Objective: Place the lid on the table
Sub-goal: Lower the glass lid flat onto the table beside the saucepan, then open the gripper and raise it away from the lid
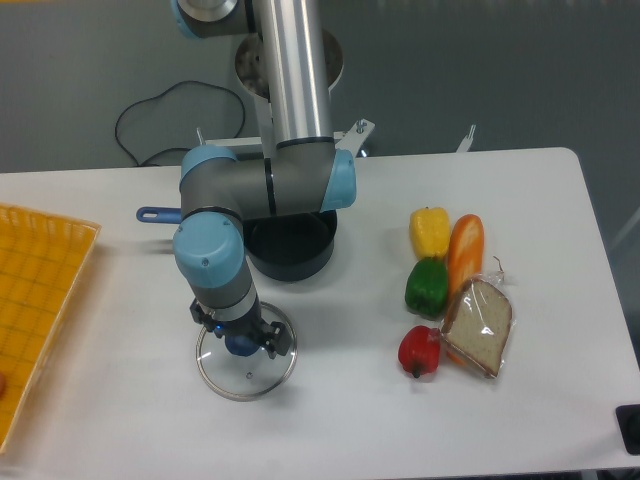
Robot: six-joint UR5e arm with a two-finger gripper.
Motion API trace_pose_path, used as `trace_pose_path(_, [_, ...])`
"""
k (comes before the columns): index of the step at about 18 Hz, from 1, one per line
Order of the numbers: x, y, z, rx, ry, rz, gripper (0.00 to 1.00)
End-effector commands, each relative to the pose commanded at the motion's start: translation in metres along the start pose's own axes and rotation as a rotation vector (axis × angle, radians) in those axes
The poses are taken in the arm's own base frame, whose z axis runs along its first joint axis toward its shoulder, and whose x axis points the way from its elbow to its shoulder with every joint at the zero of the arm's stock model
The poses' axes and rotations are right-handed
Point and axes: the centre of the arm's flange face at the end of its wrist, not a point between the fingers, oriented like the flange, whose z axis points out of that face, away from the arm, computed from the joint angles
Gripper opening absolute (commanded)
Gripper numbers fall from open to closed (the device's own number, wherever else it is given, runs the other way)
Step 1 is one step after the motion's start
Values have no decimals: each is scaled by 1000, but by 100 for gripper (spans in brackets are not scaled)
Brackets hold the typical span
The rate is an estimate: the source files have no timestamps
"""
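Note:
The lid, clear glass with a metal rim, lies flat on the white table in front of the dark saucepan. Its blue knob shows between the fingers of my gripper, which hangs straight down over the lid's centre. The fingers stand a little apart from the knob on either side, so the gripper looks open. The wrist hides the far part of the lid.
A yellow gridded tray sits at the left edge. At the right lie yellow, green and red peppers, a long bread roll and wrapped bread. The saucepan's blue handle points left.

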Motion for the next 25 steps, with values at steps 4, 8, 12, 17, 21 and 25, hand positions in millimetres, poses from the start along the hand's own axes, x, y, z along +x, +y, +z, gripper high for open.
trace_pose_path(4, [-10,5,-18,17,-22,137,100])
trace_pose_path(8, [-34,19,-34,18,-31,215,100])
trace_pose_path(12, [-51,32,-50,18,-44,283,100])
trace_pose_path(17, [-77,53,-67,6,-39,339,100])
trace_pose_path(21, [-93,77,-82,-34,0,365,100])
trace_pose_path(25, [-112,106,-99,-66,40,414,100])
